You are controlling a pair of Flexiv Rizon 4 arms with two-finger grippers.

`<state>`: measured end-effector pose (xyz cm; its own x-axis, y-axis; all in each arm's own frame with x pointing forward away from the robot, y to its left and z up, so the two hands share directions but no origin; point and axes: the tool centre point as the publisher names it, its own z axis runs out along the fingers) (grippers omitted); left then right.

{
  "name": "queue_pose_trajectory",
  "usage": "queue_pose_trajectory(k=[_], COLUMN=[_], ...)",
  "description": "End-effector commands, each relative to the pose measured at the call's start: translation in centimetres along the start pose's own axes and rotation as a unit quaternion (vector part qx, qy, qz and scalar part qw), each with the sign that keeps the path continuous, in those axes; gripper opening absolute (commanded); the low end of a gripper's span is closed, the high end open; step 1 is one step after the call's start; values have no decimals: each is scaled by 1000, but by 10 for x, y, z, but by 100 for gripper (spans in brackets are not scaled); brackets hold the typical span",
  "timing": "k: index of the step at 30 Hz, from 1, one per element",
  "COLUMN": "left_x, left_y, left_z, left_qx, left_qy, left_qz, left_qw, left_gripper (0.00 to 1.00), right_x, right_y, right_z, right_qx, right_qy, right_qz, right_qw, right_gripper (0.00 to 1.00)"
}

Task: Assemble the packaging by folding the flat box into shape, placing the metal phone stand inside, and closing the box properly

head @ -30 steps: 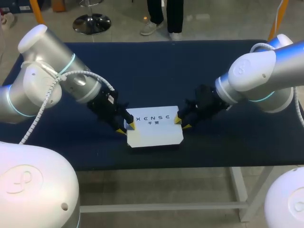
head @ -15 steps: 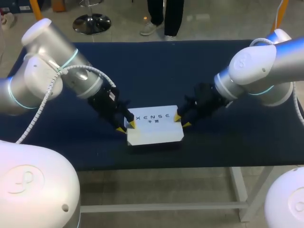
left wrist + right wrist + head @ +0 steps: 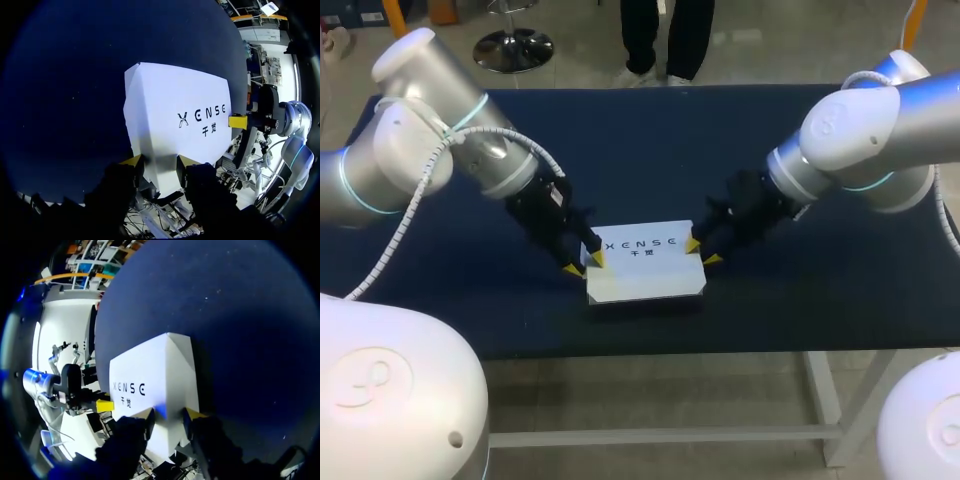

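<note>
Box [image 3: 645, 262] is held up just off the tabletop [image 3: 650, 140], folded into shape and closed, printed face up. It sits directly between our two hands.

Left hand [image 3: 585, 264]: at the box's left end, yellow tips touching that end's edge. Fingers are parted a little. In the left wrist view the box stretches straight ahead of the hand, with its near edge across the gap between the tips. We see a pinch from two sides, so we read it as slightly open and holding the box.

Right hand [image 3: 702, 251]: same picture at the box's right end. Tips are at the edge with a small gap between the fingers. In the right wrist view a box edge sits in the gap. Clamp visible, so box held.

Each wrist view also shows one yellow tip of the other hand at the far end of the box.
</note>
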<state>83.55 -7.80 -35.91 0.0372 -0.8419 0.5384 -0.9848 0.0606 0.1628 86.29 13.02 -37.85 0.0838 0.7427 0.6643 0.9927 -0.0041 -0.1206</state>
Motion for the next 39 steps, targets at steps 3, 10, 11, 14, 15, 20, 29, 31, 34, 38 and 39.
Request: queue_pose_trajectory(k=[3,10,11,14,15,20,29,31,34,38,39], left_x=[3,4,4,5,5,6,7,7,7,5,5], left_y=[-3,-2,-1,-1,-1,-1,-1,-1,0,1,1], left_z=[-1,-2,-3,-3,-4,-5,-6,-6,-6,-7,-7], left_qx=[-15,-32,-37,-43,-50,-56,-67,-69,-72,-72,-72], left_qy=[-5,-9,-9,-9,-7,-10,-13,-13,-14,-15,-15], left_qz=[-1,-5,-6,-7,-5,-9,-11,-12,-14,-18,-18], left_qw=[1000,999,999,999,999,998,998,997,997,997,997], left_gripper=[45,45,45,45,44,44,44,44,44,44,44], right_x=[5,8,9,10,10,12,16,17,17,15,15], right_y=[0,-3,-3,-4,-4,-5,-5,-5,-6,-6,-6], right_z=[0,1,1,1,1,0,-2,-3,-3,-3,-3], right_qx=[11,27,28,30,31,37,39,40,42,42,43], right_qy=[-1,-4,-4,-6,-7,-7,-14,-15,-16,-17,-17], right_qz=[4,18,19,21,21,25,30,30,31,32,33], right_qw=[1000,999,999,999,999,999,999,999,999,998,998], right_gripper=[42,42,42,42,42,42,42,42,42,43,43])
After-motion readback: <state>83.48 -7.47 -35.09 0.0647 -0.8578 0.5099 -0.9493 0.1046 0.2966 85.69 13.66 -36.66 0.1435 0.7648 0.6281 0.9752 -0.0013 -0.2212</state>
